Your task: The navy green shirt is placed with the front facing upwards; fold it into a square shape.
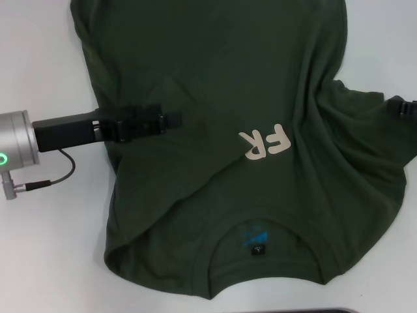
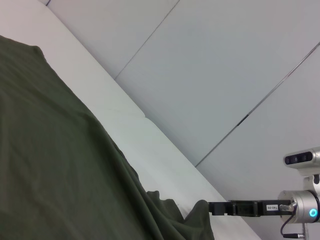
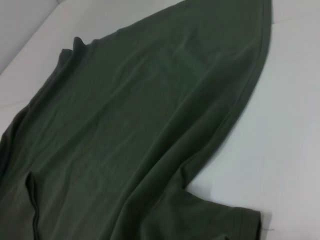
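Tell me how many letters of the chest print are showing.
2: cream F and R on the shirt, beside the fold; further letters may be hidden under it.

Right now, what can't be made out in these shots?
- Lettering: head view, only "FR" shows; a shirt fold covers the rest.
- Right tool: head view, cut by frame edge.
- Left tool: head view, dark against cloth, grip unclear.
- Neck label: too small.

The navy green shirt [image 1: 215,163] lies on the table [image 1: 39,59]; left gripper [image 1: 171,120] over its left side
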Tool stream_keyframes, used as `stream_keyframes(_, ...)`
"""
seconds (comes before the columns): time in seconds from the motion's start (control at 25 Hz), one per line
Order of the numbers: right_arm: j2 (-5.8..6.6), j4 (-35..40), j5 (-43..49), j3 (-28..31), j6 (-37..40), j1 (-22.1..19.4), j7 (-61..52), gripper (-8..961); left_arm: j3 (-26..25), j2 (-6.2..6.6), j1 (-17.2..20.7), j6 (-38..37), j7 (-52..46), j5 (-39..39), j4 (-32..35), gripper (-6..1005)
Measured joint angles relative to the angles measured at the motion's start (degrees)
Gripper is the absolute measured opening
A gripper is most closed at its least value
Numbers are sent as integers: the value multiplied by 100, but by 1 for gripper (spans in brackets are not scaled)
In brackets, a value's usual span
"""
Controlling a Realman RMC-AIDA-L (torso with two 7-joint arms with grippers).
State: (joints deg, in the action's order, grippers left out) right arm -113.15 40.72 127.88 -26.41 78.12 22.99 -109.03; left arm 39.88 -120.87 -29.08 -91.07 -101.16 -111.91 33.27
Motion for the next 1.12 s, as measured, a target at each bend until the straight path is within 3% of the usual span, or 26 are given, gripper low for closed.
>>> stream_keyframes(0.32,-33,-3,0,-104,-48,4,7,890,3,2,-30,80,0,-5,-87,887)
stream_keyframes(0.68,-27,-15,0,-111,26,-27,4,679,2,3,-38,89,0,-7,-85,887)
stream_keyframes(1.12,8,-38,-29,-21,229,-57,87,222,-7,-6,-36,134,0,8,-90,888)
